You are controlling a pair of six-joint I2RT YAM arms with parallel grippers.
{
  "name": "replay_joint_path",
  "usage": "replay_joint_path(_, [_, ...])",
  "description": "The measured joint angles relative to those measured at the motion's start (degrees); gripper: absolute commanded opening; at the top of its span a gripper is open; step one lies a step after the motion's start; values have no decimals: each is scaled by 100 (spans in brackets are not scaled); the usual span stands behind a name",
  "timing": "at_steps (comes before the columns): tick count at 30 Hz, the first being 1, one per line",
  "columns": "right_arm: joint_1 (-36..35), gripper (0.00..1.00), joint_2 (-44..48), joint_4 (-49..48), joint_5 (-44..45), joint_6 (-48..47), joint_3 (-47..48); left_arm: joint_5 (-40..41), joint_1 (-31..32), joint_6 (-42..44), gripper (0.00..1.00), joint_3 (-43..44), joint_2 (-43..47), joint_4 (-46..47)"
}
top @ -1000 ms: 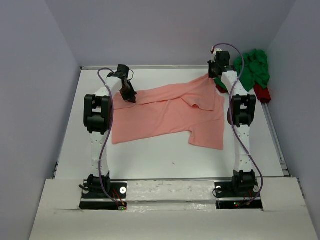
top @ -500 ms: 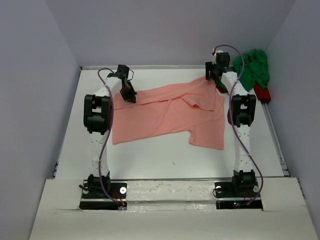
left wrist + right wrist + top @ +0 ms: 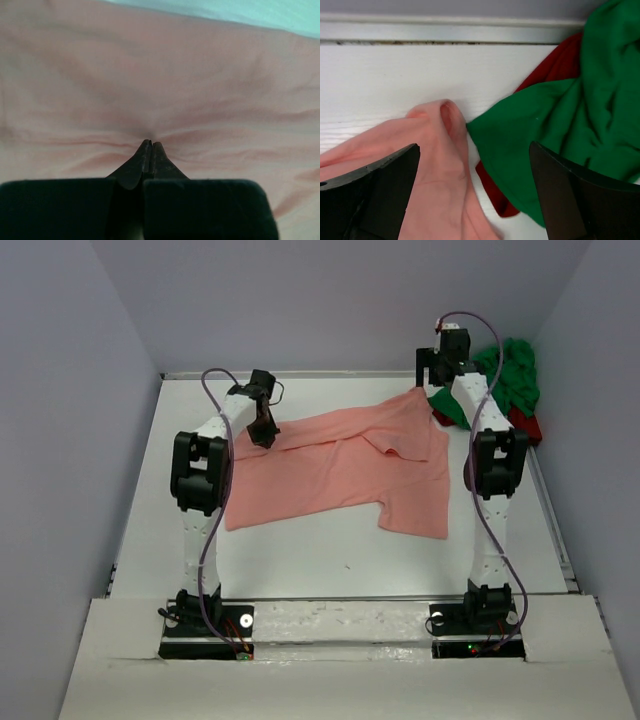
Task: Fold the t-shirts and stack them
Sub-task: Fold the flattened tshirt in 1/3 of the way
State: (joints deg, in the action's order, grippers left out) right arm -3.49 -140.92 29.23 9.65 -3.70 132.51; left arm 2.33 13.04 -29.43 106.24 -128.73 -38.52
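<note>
White table (image 3: 330, 550) fills the overhead view, closed in by pale lilac walls (image 3: 70, 390). The salmon pink t-shirt (image 3: 335, 465) lies spread across the middle, creased, with one sleeve pointing toward the near edge on the right. The green t-shirt (image 3: 512, 372) is bunched in the far right corner, with a red cloth (image 3: 526, 426) just beside it. The left gripper (image 3: 264, 432) is down on the far left edge of the pink shirt. The right gripper (image 3: 431, 378) hangs above that shirt's far right corner. From this height both pairs of fingers can be made out, and the right arm hides part of the green heap.

Seen from the left wrist, pink cloth covers almost everything, leaving only a pale strip of table at the top. The two dark fingers (image 3: 142, 162) are pressed together on a pinch of that cloth, and creases spread out from their tips. One of the shirt's edges lies inside the view, along that strip.

Seen from the right wrist, the fingers (image 3: 380, 195) stand wide apart with nothing between them. Below the gap, the rolled corner of the pink shirt rests on the table and meets the edge of the green shirt. The red cloth shows under and behind the green one, mostly covered. A rail (image 3: 445, 31) runs along the far edge of the table.
</note>
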Motion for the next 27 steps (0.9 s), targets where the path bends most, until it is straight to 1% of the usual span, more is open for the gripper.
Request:
replay_joint_path(2, [-26,95,496,70,74,153,-125,299,105,-46,0,-179,299,-120])
replay_joint_path(4, [-46,95,1075,103,114,446,-468,586,214,-140,2,-483,723,-160])
replay_joint_path(6, [-79,93,2090,9,94,815,-1300,852,295,-223,2,-750,1128,-179])
replay_joint_path(7, [-96,88,2555,11,72,966,-1733,1036,356,-280,3,-918,1403,-210])
replay_joint_path(8, [-122,77,3036,48,46,1154,-2164,1161,387,-306,3,-1025,1585,-199])
replay_joint_path(9, [-146,69,3324,31,20,1239,-2439,1274,420,-348,3,-1130,1777,-203])
replay_joint_path(10, [-188,54,3698,35,-15,1311,-2804,1329,446,-367,0,-1226,1917,-173])
replay_joint_path(11, [-245,2,3989,50,-63,1429,-3132,1325,455,-374,0,-1292,2004,-162])
replay_joint_path(12, [-308,0,4157,87,-79,1443,-3346,1307,461,-387,0,-1357,2063,-160])
replay_joint_path(14, [-483,0,4446,151,-90,1534,-3901,1198,459,-396,0,-1394,2017,-140])
replay_joint_path(15, [-520,0,4485,256,-90,1539,-4070,1130,459,-400,0,-1401,1947,-138])
replay_joint_path(19, [-1040,0,4581,503,-2,1554,-4802,564,444,-404,0,-1401,1443,4])
replay_joint_path(20, [-1132,0,4607,586,9,1552,-4892,376,448,-407,0,-1401,1239,50])
replay_joint_path(24, [-1368,0,4750,815,92,1585,-4955,72,448,-402,0,-1207,636,17])
replay_joint_path(27, [-1381,0,4924,804,155,1633,-5010,-37,448,-404,0,-901,518,-4])
